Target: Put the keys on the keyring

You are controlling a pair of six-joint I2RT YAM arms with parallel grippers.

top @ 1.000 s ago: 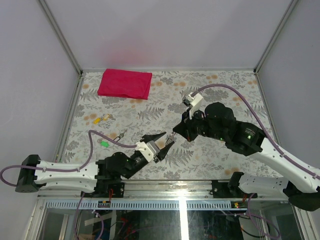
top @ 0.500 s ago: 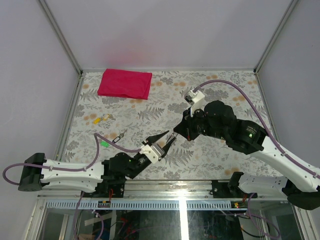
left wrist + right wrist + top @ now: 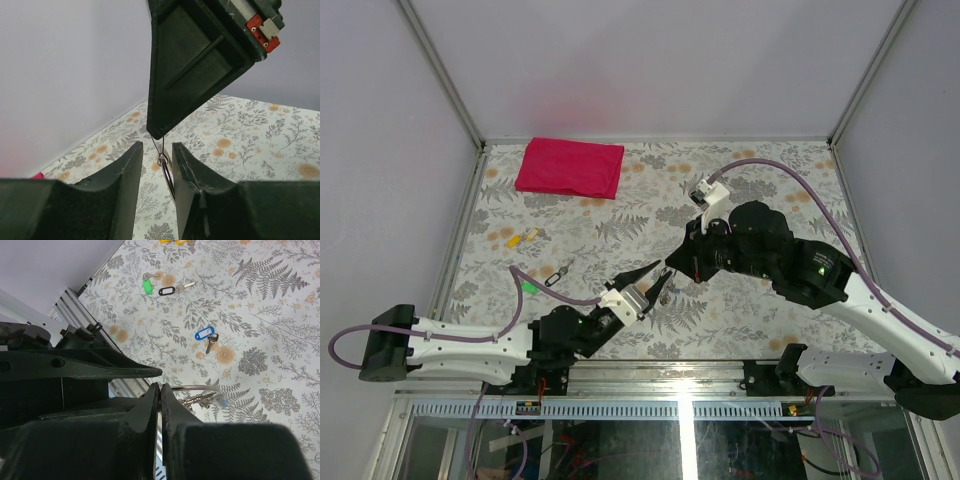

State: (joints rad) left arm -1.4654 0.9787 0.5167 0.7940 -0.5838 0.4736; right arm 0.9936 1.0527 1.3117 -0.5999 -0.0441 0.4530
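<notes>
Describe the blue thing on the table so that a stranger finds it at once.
In the right wrist view, find the green tag and the black oval tag near the top of the floral table. Lower right of them lies the key, alone; its bright blue oval sets it apart.

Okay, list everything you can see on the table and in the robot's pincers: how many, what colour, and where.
cloth: one, red, folded, far left of the table
yellow tags: apparently two, yellow, left side, nearer than the cloth
green tag: one, green, left side towards the near edge
black tag: one, black oval with a silver key, beside the green tag
blue-tagged key: one seen, blue tag with a dark key, flat on the table
keyring: one cluster, silver wire, hanging from the right pincer
table: one, grey and orange floral top
left pincer: one, black, fingers apart either side of the keyring
right pincer: one, black, shut on the keyring
</notes>
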